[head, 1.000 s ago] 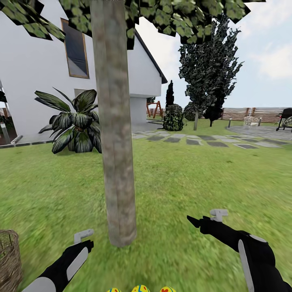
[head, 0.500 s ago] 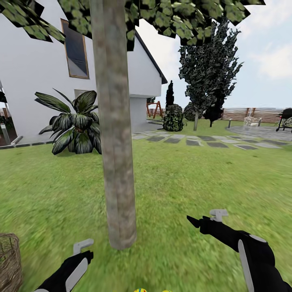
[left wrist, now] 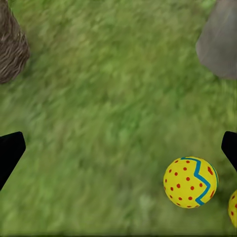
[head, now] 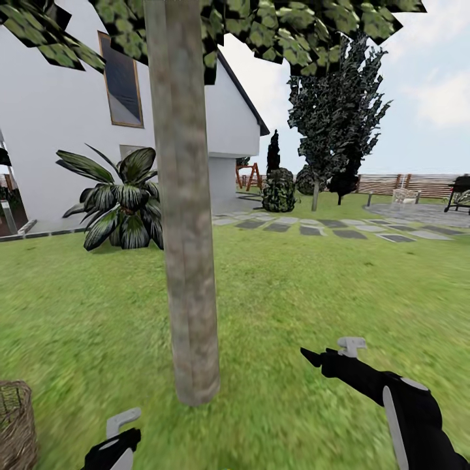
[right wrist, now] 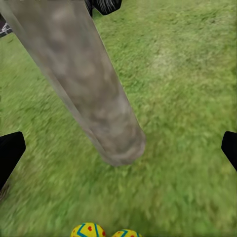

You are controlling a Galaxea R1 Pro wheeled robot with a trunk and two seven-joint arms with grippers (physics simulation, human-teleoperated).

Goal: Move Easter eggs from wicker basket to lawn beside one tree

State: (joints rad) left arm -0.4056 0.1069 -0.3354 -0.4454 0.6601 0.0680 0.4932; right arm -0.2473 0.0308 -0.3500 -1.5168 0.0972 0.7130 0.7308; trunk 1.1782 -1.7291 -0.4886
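Spotted egg [left wrist: 190,182] on grass [left wrist: 108,113]

The left arm shows at the lower left corner of the head view, mostly cut off by the bottom edge, its black and grey wrist topped by a pale bracket. The left gripper [left wrist: 118,150] holds nothing; its two dark fingertips stand far apart at opposite sides of the left wrist view. The right arm reaches in from the lower right corner of the head view, forearm angled up and inward, ending in a pointed black tip. The right gripper [right wrist: 118,148] is likewise spread wide and empty.
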